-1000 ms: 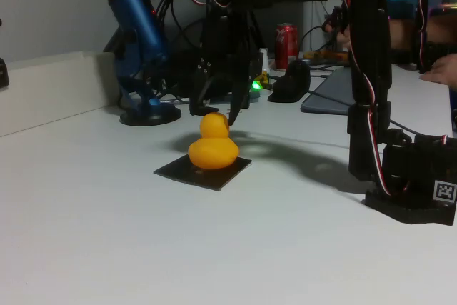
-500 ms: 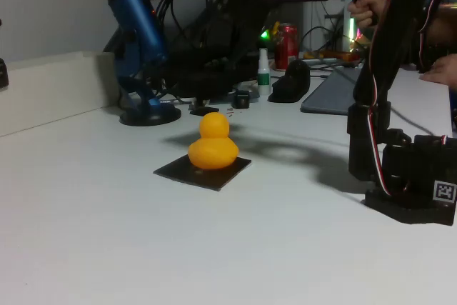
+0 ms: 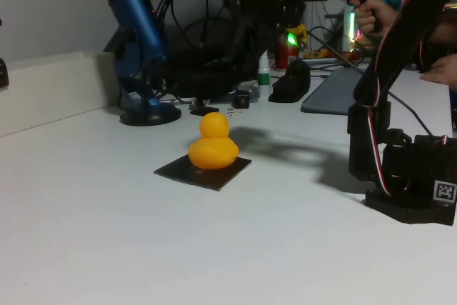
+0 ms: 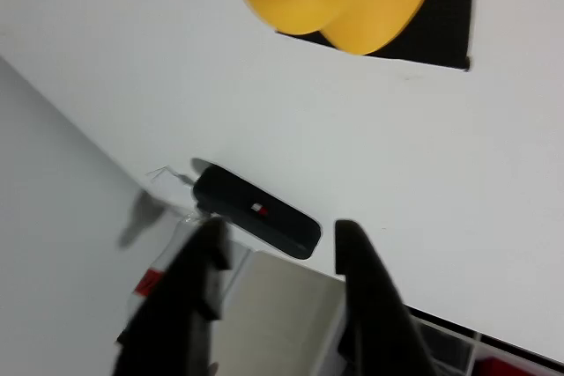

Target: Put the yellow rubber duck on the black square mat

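White tabletop fills both views. At centre of the fixed view, the yellow rubber duck sits on the black square mat. Empty, parted gripper is at the wrist view's bottom, duck toward the top edge.

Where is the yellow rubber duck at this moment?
In the fixed view, the yellow rubber duck sits on the black square mat, left of centre on the white table, in front of the blue microphone.
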Robot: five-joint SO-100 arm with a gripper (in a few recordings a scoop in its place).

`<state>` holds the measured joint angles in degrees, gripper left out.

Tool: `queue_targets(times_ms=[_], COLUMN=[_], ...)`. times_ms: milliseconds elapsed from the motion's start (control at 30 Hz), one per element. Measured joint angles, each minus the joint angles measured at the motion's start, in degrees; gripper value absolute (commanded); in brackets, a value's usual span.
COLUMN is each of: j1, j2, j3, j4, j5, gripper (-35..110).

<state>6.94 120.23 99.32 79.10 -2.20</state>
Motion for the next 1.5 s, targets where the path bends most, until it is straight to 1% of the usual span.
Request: queue_targets(times_ms=[333,500,667,833,1067,1267,1400,1500], j1=[0.0,0.0,0.0,-1.5,-8.3,-8.9,-8.9,-8.9], j2=[23.0,33.3,43.3,49.6,50.8,51.2,51.2,51.2], j3=[39.1,54.1,60.6,64.2,65.7,66.8,66.8,66.8], j4=[-23.7,-31.9,-33.2,-33.7,-33.7,-33.7,-33.7,-33.7], j5=[-0.2,0.0,0.0,0.0,0.1,0.1,0.1,0.1], gripper=[11,11,11,11,11,11,7,6])
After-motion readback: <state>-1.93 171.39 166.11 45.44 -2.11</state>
